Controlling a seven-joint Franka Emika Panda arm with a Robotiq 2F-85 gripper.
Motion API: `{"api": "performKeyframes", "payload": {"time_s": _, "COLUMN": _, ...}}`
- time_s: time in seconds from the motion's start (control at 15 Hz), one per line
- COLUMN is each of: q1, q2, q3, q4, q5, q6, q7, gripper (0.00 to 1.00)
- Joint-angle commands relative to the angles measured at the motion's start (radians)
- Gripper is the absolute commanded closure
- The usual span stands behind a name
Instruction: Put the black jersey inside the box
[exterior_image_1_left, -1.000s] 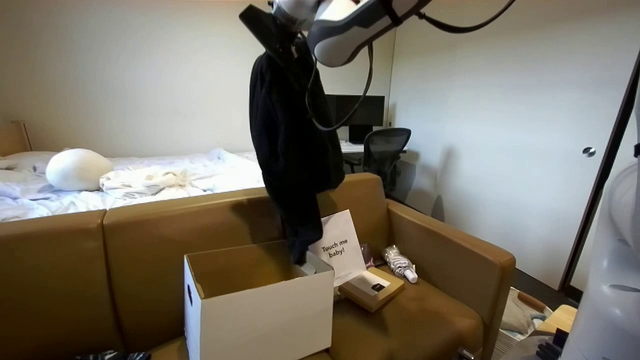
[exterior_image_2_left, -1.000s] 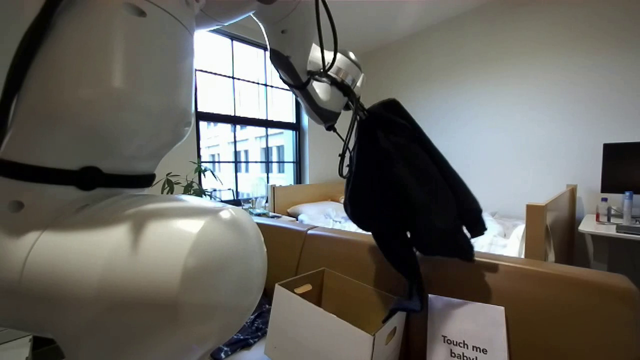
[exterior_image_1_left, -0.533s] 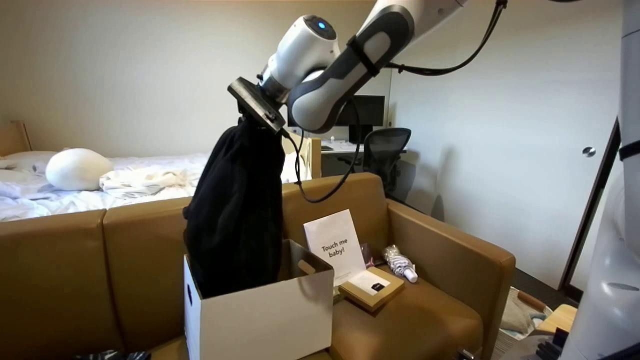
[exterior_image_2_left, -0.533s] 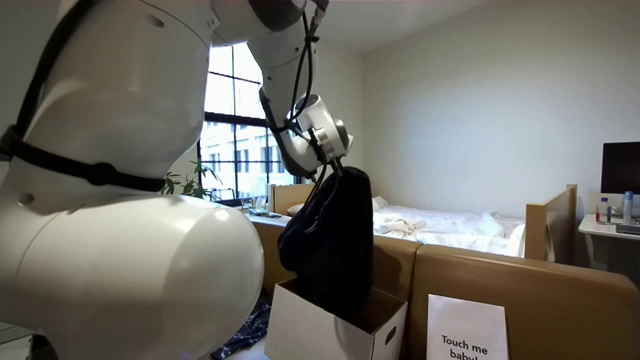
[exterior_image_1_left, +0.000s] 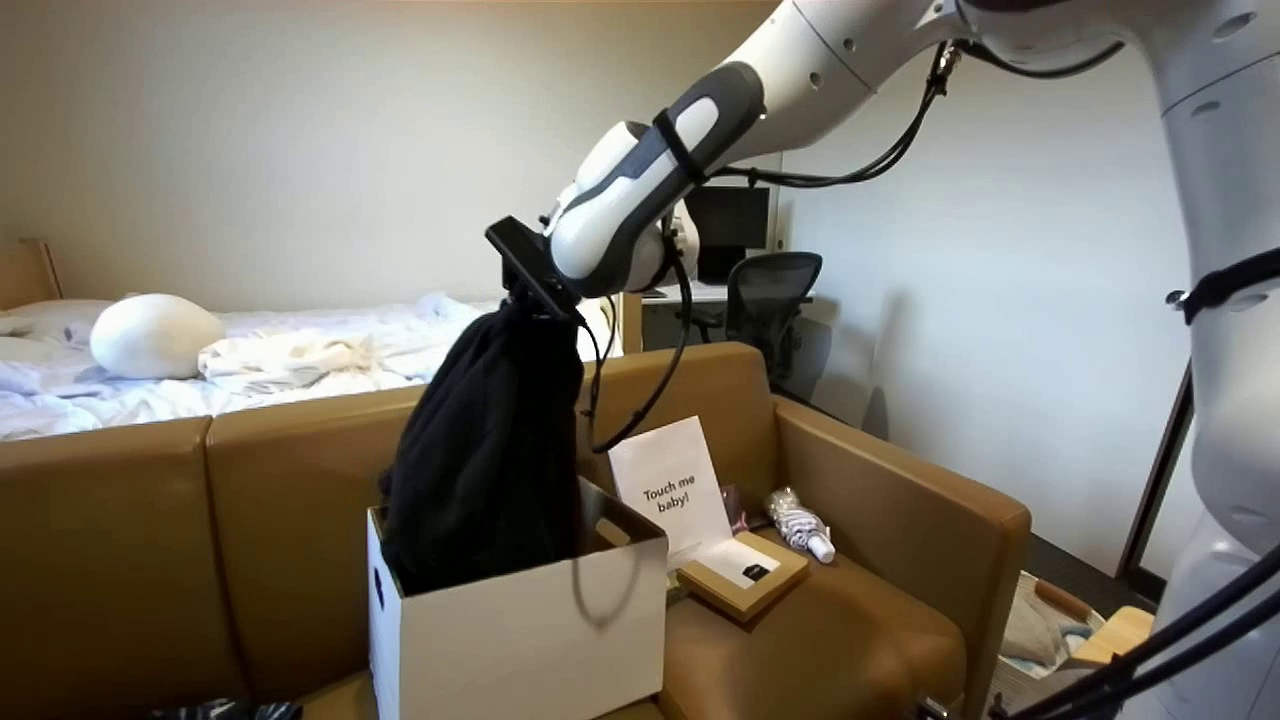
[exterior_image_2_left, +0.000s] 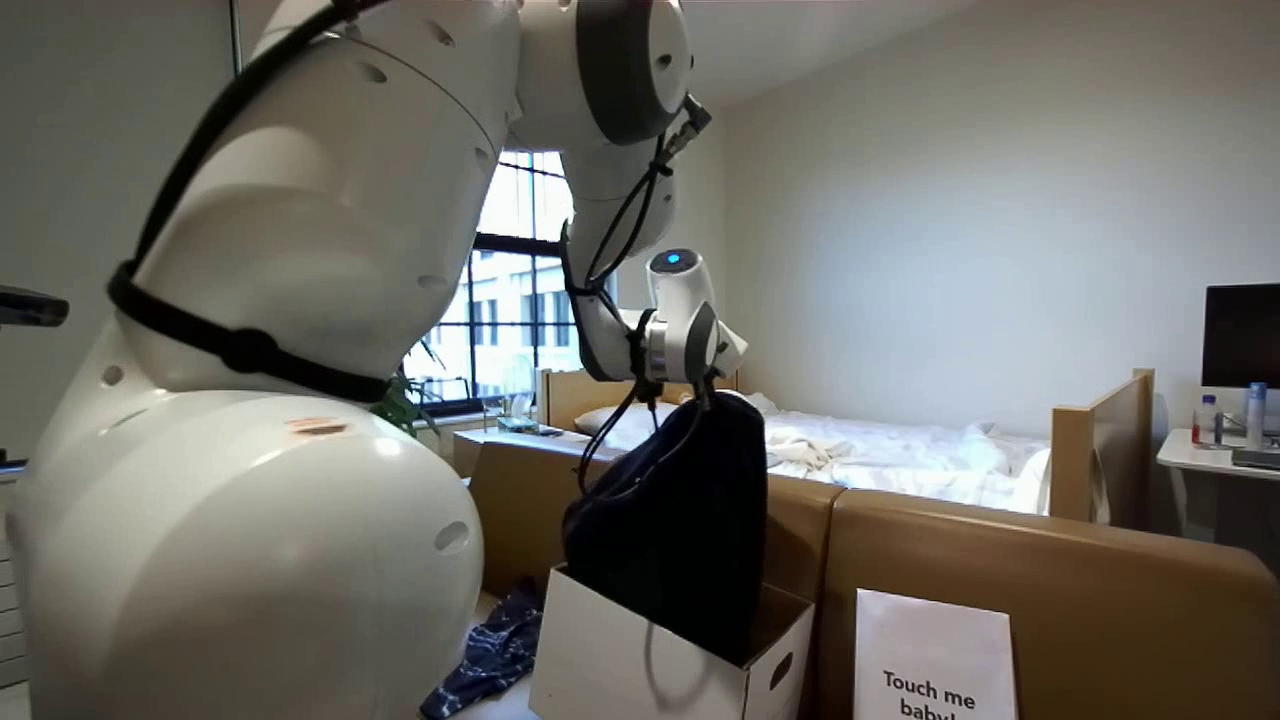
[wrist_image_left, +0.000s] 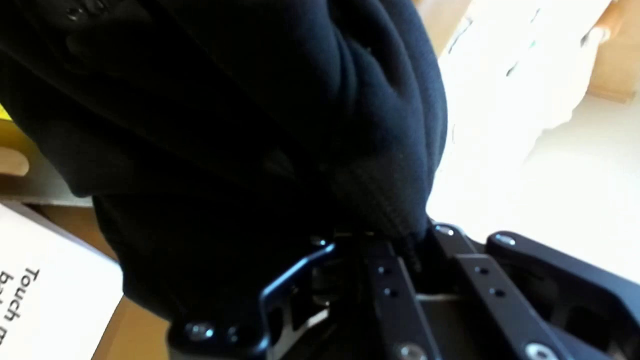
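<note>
Hanging by its bunched top in the grasp of the gripper (wrist_image_left: 412, 244): one black jersey (exterior_image_1_left: 490, 450), lower folds inside the box (exterior_image_1_left: 530, 642), upper bulk above the box's rim; likely hazard, cloth slumping outside the box; probable cause, release before that bulk is lowered.

Box (exterior_image_1_left: 530, 640) on sofa (exterior_image_1_left: 840, 625) — jersey (exterior_image_1_left: 490, 460) partly inside — bed (exterior_image_1_left: 425, 345) behind sofa.

At ten o'clock in an exterior view, the black-framed glass window (exterior_image_2_left: 505, 285) glares; at six, a curved shadow (exterior_image_2_left: 650, 662) marks the white cardboard box (exterior_image_2_left: 605, 665). In the wrist view, blurred white cloth bedding (wrist_image_left: 520, 75) burns out at two o'clock.
</note>
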Motion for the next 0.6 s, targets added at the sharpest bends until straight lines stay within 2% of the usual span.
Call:
{"api": "performKeyframes", "payload": {"time_s": 0.0, "q1": -0.019, "q2": 0.065, "q3": -0.084, "q4": 0.141, "q5": 0.206, "q6": -0.033, "q7": -0.107, "gripper": 0.92}}
{"api": "performKeyframes", "payload": {"time_s": 0.07, "q1": 0.008, "q2": 0.097, "q3": -0.134, "q4": 0.172, "q5": 0.226, "q6": -0.052, "q7": -0.13, "gripper": 0.92}}
{"api": "performKeyframes", "payload": {"time_s": 0.13, "q1": -0.005, "q2": 0.131, "q3": -0.144, "q4": 0.199, "q5": 0.149, "q6": -0.077, "q7": -0.068, "gripper": 0.92}}
{"api": "performKeyframes", "payload": {"time_s": 0.2, "q1": 0.028, "q2": 0.16, "q3": -0.175, "q4": 0.224, "q5": 0.242, "q6": -0.127, "q7": -0.16, "gripper": 0.92}}
{"api": "performKeyframes", "payload": {"time_s": 0.27, "q1": 0.01, "q2": 0.198, "q3": -0.163, "q4": 0.238, "q5": 0.154, "q6": -0.174, "q7": -0.094, "gripper": 0.92}}
{"api": "performKeyframes", "payload": {"time_s": 0.33, "q1": 0.052, "q2": 0.224, "q3": -0.2, "q4": 0.252, "q5": 0.236, "q6": -0.222, "q7": -0.167, "gripper": 0.92}}
{"api": "performKeyframes", "payload": {"time_s": 0.4, "q1": 0.03, "q2": 0.248, "q3": -0.158, "q4": 0.261, "q5": 0.265, "q6": -0.292, "q7": -0.191, "gripper": 0.92}}
{"api": "performKeyframes", "payload": {"time_s": 0.53, "q1": 0.037, "q2": 0.265, "q3": -0.118, "q4": 0.253, "q5": 0.311, "q6": -0.368, "q7": -0.253, "gripper": 0.93}}
